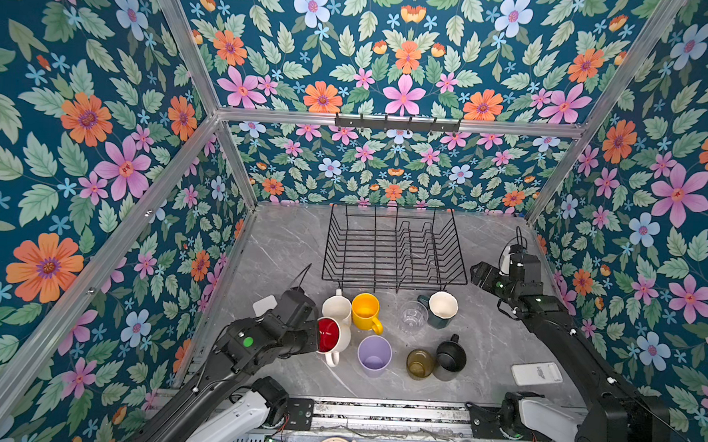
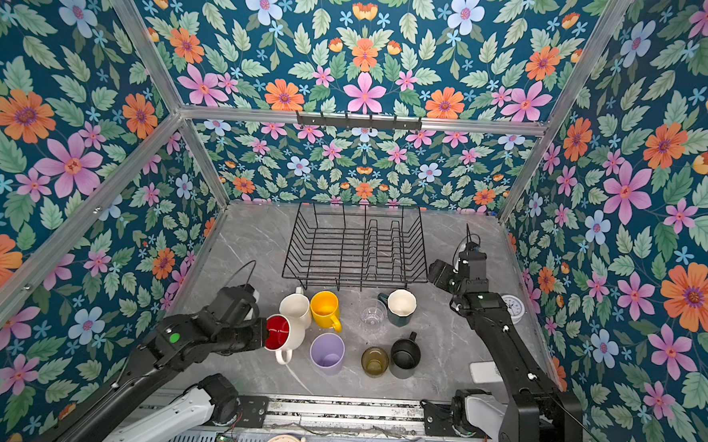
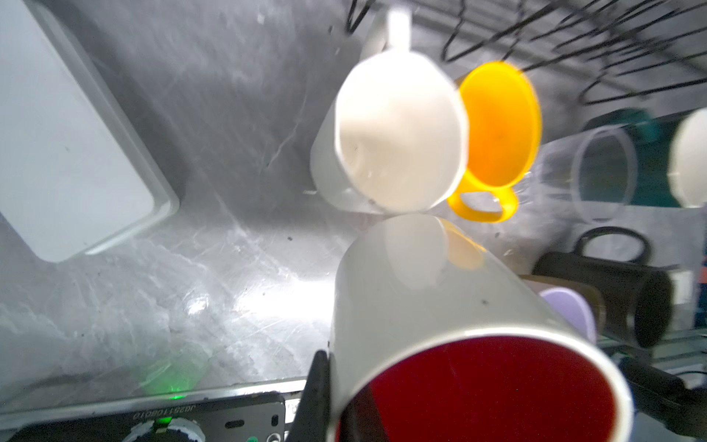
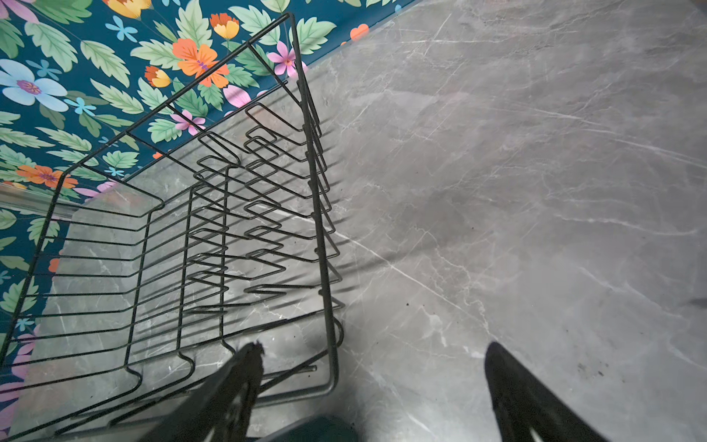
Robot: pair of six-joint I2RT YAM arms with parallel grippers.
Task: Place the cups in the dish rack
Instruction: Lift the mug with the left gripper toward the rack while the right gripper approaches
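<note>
Pinching the rim of the red-lined white mug (image 1: 329, 335), the left gripper (image 1: 318, 333) was clamped tight, one finger inside and one outside, the mug held in the air short of the dish rack (image 1: 383, 269). The right gripper (image 4: 377, 350) hung wide apart and held nothing beside the rack's corner. Print on the white case (image 1: 535, 373) was too small to read.

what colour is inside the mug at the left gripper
Red. The mug shows it best in the left wrist view.

A hook rail (image 1: 398, 123) (black) hangs on the floral wall (image 1: 388, 170).
</note>
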